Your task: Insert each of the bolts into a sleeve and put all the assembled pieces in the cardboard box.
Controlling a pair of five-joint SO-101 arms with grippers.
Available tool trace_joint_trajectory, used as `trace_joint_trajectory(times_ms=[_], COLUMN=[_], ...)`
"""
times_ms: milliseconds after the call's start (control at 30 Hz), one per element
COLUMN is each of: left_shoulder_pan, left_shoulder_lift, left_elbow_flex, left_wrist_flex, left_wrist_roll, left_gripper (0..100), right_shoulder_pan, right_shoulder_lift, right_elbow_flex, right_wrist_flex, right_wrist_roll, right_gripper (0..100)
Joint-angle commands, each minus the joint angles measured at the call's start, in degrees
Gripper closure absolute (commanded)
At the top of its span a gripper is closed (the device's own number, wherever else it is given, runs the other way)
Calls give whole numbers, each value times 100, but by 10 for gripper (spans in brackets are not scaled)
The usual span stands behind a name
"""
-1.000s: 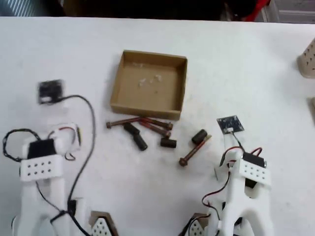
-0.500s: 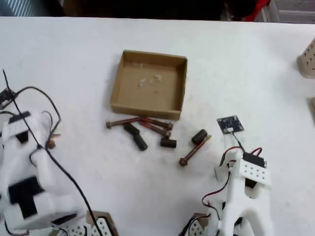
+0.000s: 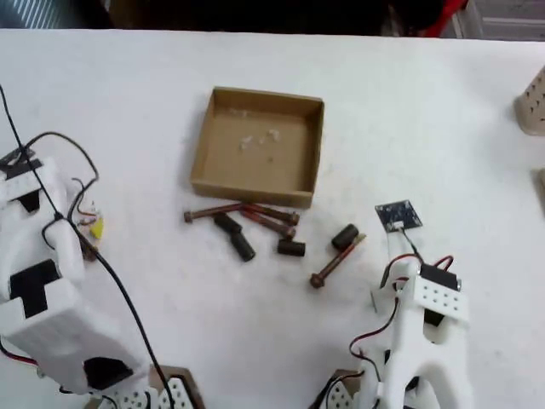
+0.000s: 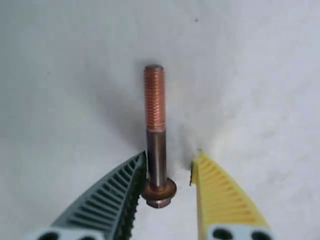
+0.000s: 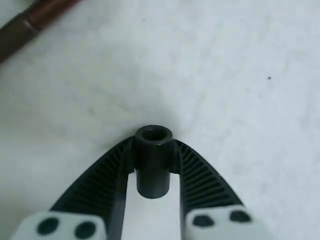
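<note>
Where the high view looks down on the table (image 3: 443, 111), the cardboard box (image 3: 252, 189) sits with loose bolts (image 3: 213, 210) and sleeves (image 3: 235, 237) just before its near wall. All of them lie well apart from the left gripper (image 3: 92, 228), whose yellow finger shows beside the raised left arm (image 3: 43, 281). The right arm (image 3: 430, 302) stands on the other side of the cluster.

From the left wrist view, the left gripper's fingers stand apart with a copper bolt (image 4: 156, 135) between them. Its shaft touches the dark finger (image 4: 125, 185) and a gap parts it from the yellow finger (image 4: 220, 195). Its head lies back between the fingers and its threaded end points out past the fingertips.

From the right wrist view, the right gripper (image 5: 153, 150) has its black fingers closed on a black sleeve (image 5: 152, 170), whose hollow end reaches just past the fingertips. Beyond them, part of another bolt (image 5: 30, 22) lies on the table.
</note>
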Motion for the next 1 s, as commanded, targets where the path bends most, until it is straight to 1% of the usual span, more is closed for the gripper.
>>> trace_joint_trajectory(times_ms=[0,100,233,367,433,467,600,767,833,967], left_shoulder_pan=[84,127,163,40,-31,-31,-22,-22,-22,-84], left_shoulder_lift=[-875,-1648,-2369,-2334,-2202,-2132,-1956,-1930,-1921,-1921], left_elbow_flex=[70,492,826,835,835,835,879,1310,1565,2084], left_wrist_flex=[141,105,123,281,369,404,466,492,281,-413], left_wrist_roll=[-431,-651,-1354,-2242,-2593,-2910,-4668,-6541,-7015,-7358], left_gripper=[805,804,804,806,828,856,980,969,969,969], right_shoulder_pan=[40,40,40,40,40,40,40,31,31,31], right_shoulder_lift=[-119,-119,-119,-119,-119,-119,-119,-119,-119,-119], right_elbow_flex=[-18,-18,-18,-18,-18,-18,-18,-18,-18,-18], right_wrist_flex=[-75,-75,-75,-75,-75,-75,-75,-75,-75,-75], right_wrist_roll=[44,44,44,44,44,53,53,53,53,53], right_gripper=[981,981,981,981,981,981,981,981,981,981])
